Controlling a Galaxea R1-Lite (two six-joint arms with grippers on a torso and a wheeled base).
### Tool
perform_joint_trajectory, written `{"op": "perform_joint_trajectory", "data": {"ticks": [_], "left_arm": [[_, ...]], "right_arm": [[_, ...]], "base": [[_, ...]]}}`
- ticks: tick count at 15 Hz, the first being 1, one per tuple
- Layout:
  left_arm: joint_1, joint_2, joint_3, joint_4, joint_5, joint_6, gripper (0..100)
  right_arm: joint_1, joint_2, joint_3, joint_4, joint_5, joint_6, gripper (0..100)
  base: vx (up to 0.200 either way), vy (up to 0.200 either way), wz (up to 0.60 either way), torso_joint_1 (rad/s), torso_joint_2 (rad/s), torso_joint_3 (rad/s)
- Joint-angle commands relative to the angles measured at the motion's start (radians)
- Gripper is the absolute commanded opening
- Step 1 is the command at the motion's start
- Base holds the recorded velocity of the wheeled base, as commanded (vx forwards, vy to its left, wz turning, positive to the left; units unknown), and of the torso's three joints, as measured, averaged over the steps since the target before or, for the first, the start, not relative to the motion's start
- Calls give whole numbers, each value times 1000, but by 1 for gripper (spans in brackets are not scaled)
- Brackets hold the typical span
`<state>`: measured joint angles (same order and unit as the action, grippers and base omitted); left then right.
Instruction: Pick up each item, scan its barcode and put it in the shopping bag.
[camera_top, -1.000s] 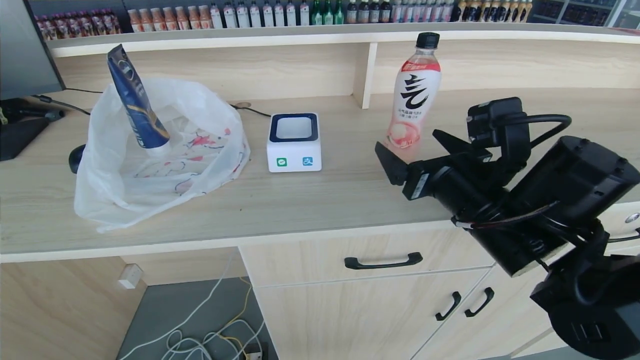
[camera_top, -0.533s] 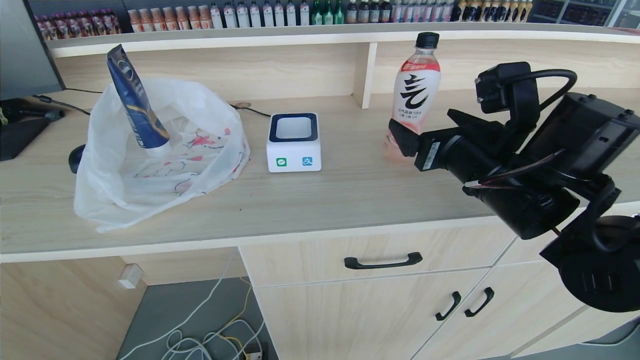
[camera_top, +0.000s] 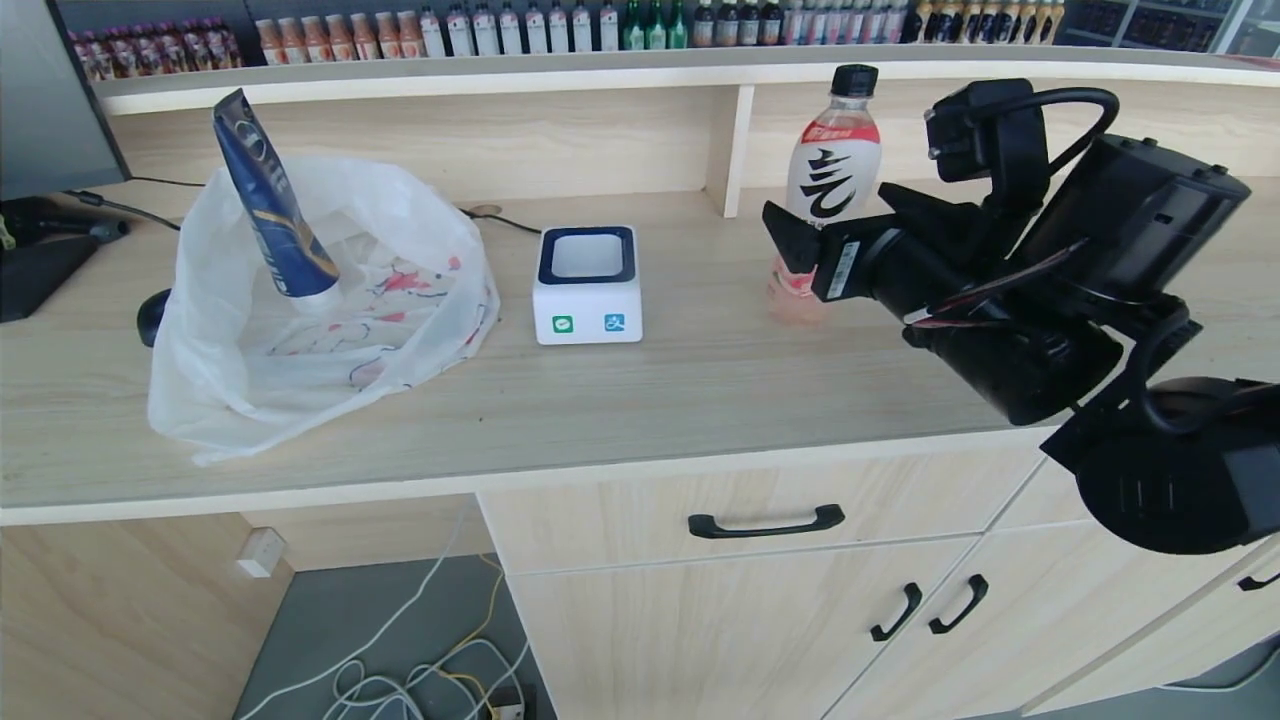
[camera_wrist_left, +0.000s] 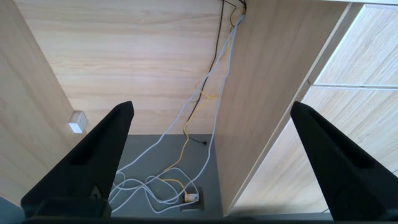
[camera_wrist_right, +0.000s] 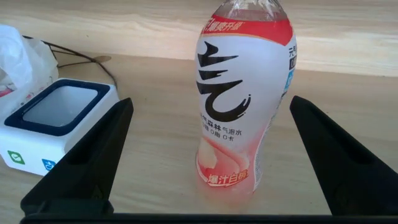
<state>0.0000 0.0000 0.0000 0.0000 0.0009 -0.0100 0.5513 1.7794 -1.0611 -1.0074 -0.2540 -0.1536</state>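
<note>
Since a second ago my right gripper (camera_top: 830, 205) has risen and swung in toward the bottle (camera_top: 833, 160), which stands upright on the surface (camera_top: 700, 380) right of frame centre. Risk — a finger clipping its side would topple the tall bottle. Its fingers (camera_wrist_right: 93, 168) spread wide, the bottle framed between them, gripping nothing — the left gripper (camera_wrist_left: 211, 168) is likewise wide and empty.

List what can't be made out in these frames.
- Head view: the bottle's lower label is partly covered by the right gripper.
- Right wrist view: the bottle's cap is cut off by the picture's edge.
- Both views: no barcode shows on the bottle's facing side, and the back is hidden.
- Head view: the dark object is mostly hidden behind the shopping bag.
</note>
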Motion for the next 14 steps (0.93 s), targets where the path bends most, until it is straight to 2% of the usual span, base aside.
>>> {"op": "perform_joint_trajectory", "data": {"ticks": [1,14], "left_arm": [[0,0,0,0,1,-1,100],[0,0,0,0,-1,-1,100]], "right_arm": [[-16,43,-39,4,-1,-1,100],[-44,167,-209,53,1,2,100]], "base": [[0,0,0,0,0,0],[0,0,0,0,0,0]]}}
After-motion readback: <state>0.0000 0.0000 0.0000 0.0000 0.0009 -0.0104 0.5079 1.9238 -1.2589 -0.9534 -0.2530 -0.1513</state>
